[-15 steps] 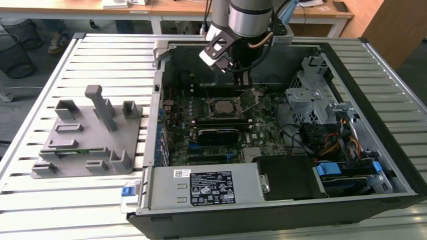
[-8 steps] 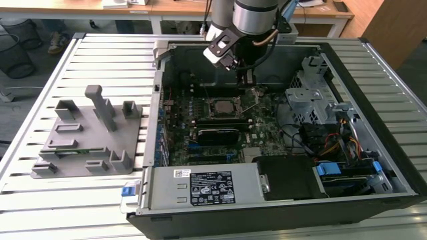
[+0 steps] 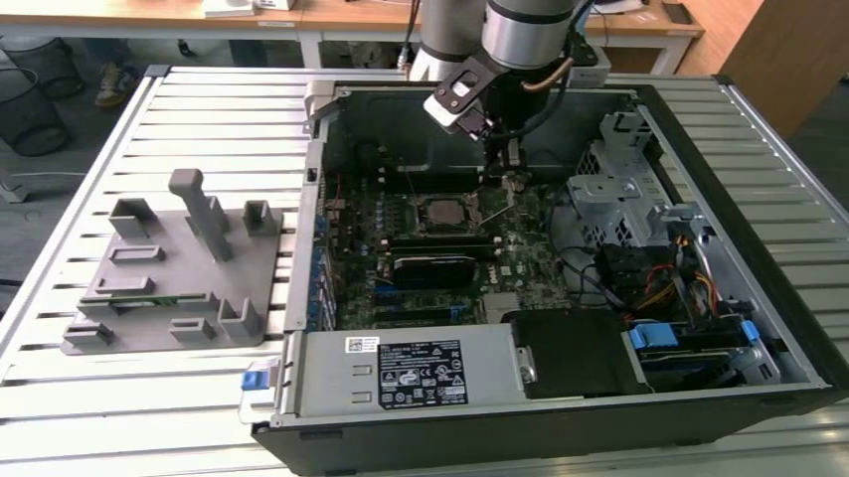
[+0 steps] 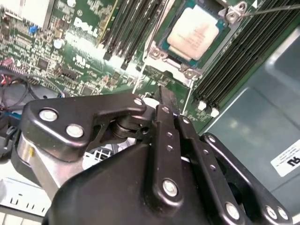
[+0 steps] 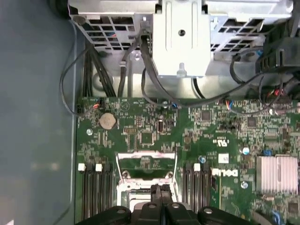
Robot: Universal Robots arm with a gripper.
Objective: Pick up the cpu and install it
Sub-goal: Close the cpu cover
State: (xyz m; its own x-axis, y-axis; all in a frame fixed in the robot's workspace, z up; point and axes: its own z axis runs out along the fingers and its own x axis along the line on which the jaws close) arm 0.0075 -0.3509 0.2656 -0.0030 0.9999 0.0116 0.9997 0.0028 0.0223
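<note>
Gripper [image 4: 165,96]: fingers pressed together, empty, poised over motherboard [image 4: 70,56]. Cpu [image 4: 194,30]: seated in socket, mid-board. Placement judged done; retaining frame [image 5: 146,161] apparently raised, unlatched.

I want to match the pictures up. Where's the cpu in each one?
Exterior view: the cpu sits in the middle of the motherboard.
Second wrist view: the cpu lies seated beyond the gripper.
First wrist view: cannot tell; the gripper covers part of that spot.
Shared landmark: black memory slots flanking it.
</note>
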